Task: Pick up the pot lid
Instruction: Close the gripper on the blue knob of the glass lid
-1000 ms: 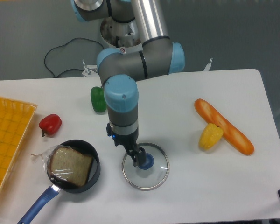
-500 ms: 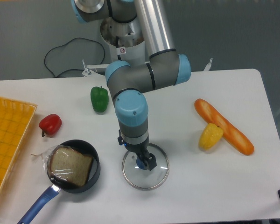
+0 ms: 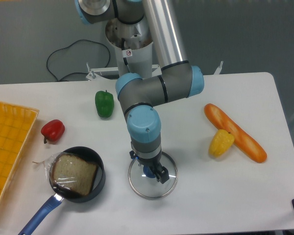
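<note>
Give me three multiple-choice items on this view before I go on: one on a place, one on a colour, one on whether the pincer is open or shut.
1. In the picture, where does the pot lid lie?
A) Inside the black pan
B) To the left of the black pan
C) To the right of the black pan

2. What colour is the lid's knob?
A) Blue
B) Red
C) Yellow

3. How does the pincer stand?
A) Shut on the pan's rim
B) Open, fingers apart
C) Shut, fingertips touching

Key:
1: C, since the lid's ring shows on the table, wholly to the right of the pan.
2: A, since the knob at the lid's middle is plainly blue.
3: B, since there is a wide gap between the fingertips, with the knob visible in it.
</note>
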You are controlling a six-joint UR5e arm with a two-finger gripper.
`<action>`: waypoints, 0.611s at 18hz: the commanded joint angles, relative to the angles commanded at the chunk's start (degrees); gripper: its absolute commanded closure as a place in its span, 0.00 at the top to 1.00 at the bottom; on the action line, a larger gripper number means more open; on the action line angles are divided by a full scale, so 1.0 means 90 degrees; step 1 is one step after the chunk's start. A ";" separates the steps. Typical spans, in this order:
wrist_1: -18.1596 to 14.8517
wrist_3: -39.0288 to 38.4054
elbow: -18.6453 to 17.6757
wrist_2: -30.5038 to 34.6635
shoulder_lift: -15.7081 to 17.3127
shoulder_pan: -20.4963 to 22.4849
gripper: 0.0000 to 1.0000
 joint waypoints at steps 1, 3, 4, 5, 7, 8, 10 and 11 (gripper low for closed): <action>0.0000 0.0000 0.0019 0.0030 -0.0010 0.0000 1.00; 0.0010 0.0000 0.0029 0.0021 -0.0039 0.0058 1.00; 0.0000 0.0000 0.0039 0.0020 -0.0059 0.0068 1.00; 0.0010 0.0000 0.0039 0.0020 -0.0068 0.0068 1.00; 0.0010 0.0000 0.0039 0.0020 -0.0098 0.0068 1.00; 0.0010 0.0000 0.0039 0.0030 -0.0108 0.0078 1.00; 0.0010 0.0000 0.0039 0.0030 -0.0137 0.0068 1.00; 0.0029 0.0010 0.0029 0.0030 -0.0137 0.0068 1.00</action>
